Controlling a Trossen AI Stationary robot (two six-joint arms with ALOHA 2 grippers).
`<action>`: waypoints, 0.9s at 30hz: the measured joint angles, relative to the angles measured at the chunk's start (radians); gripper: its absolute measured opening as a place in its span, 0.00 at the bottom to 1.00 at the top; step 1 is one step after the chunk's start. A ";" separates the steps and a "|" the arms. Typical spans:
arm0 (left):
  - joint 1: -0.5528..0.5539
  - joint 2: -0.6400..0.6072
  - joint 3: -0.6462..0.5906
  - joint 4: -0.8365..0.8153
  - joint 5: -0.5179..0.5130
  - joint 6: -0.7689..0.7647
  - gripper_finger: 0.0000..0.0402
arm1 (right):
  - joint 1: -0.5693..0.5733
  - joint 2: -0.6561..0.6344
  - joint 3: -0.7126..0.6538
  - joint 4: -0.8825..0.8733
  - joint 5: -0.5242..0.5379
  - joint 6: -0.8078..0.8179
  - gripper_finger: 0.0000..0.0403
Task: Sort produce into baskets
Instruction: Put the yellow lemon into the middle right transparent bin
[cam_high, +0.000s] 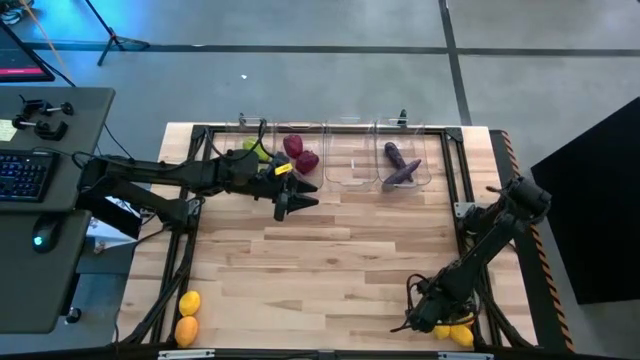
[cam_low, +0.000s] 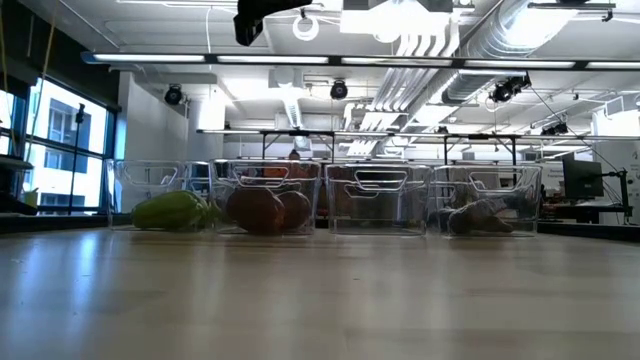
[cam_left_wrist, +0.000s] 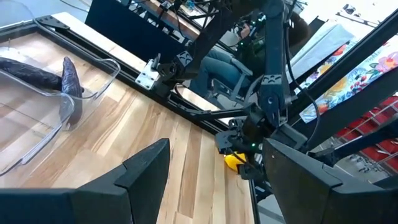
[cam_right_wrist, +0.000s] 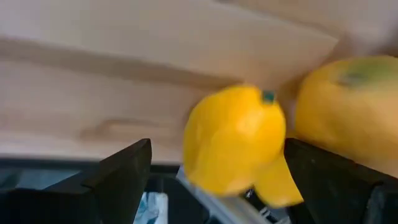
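- The four clear baskets (cam_high: 350, 152) stood in a row along the table's far edge, holding green peppers, dark red pieces and eggplants (cam_high: 400, 166).
- The left gripper (cam_high: 297, 202) hovered open and empty just in front of the baskets, arm stretched rightward.
- The right gripper (cam_high: 436, 318) sat low at the near right corner, fingers spread around a yellow fruit (cam_right_wrist: 233, 144), a second one beside it.

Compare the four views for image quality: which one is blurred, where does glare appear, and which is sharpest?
Right wrist view: the yellow fruit between the right gripper fingers is soft and smeared. Low view: bright ceiling lights glare, and the clear baskets reflect them. High view: evenly lit and sharpest, with a pink-lit screen at the far left corner. Left wrist view: the left gripper fingers are dark, near silhouettes.
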 joint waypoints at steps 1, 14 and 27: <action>0.000 0.000 0.000 0.000 0.000 0.000 0.61 | 0.000 0.011 0.000 -0.001 0.001 -0.001 0.89; 0.000 0.000 0.000 -0.002 -0.023 0.000 0.61 | -0.001 0.073 0.001 0.028 -0.006 -0.058 0.68; 0.070 -0.075 0.000 -0.006 0.168 -0.023 0.61 | -0.146 -0.097 0.107 -0.028 0.282 -0.489 0.39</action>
